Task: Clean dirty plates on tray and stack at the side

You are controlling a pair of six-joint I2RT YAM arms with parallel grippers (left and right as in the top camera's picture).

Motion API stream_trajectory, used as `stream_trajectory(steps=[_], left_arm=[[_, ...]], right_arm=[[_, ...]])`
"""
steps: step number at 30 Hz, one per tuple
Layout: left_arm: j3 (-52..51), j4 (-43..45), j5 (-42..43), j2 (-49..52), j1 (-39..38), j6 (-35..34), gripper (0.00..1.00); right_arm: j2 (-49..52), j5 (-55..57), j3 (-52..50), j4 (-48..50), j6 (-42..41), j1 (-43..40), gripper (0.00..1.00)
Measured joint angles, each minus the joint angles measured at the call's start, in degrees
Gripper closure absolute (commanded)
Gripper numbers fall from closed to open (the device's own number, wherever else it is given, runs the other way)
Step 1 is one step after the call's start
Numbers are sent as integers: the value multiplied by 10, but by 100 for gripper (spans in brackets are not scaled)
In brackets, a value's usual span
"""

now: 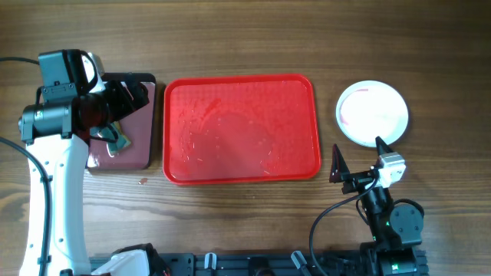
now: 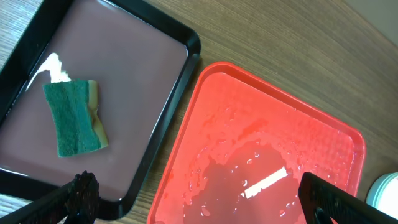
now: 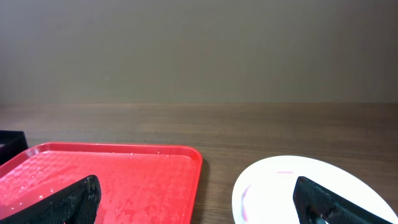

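The red tray (image 1: 178, 165) lies mid-table with no plates on it, wet with water drops; it also shows in the left wrist view (image 2: 217, 106) and the right wrist view (image 3: 155, 162). A white plate (image 1: 372, 113) with faint pink marks sits on the table right of the tray, also in the right wrist view (image 3: 280, 183). I cannot tell whether other plates lie under it. My left gripper (image 1: 129, 98) is open and empty over the maroon tray (image 1: 142, 157), its jaws showing in the left wrist view (image 2: 205, 205). My right gripper (image 1: 359, 157) is open and empty just in front of the plate, its jaws showing in the right wrist view (image 3: 199, 208).
A green and yellow sponge (image 2: 74, 118) lies on the black-rimmed maroon tray (image 2: 124, 74), left of the red tray; it also shows in the overhead view (image 1: 116, 140). A black rail runs along the table's front edge (image 1: 253, 264).
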State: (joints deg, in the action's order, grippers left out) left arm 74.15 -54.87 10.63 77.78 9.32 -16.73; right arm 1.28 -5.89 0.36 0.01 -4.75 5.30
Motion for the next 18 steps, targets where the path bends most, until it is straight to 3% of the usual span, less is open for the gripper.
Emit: stream_trajectory(steps=[7, 15, 17, 18], left_arm=[[0, 0, 0, -40, -10, 0, 0], [-8, 2, 0, -329, -10, 0, 0], [-37, -2, -8, -368, -17, 0, 0], [-98, 42, -33, -419, -33, 0, 0]], right_arm=[[0, 0, 0, 0, 0, 0, 0], [2, 2, 0, 0, 0, 0, 0], [3, 2, 0, 0, 0, 0, 0], [3, 2, 0, 0, 0, 0, 0]])
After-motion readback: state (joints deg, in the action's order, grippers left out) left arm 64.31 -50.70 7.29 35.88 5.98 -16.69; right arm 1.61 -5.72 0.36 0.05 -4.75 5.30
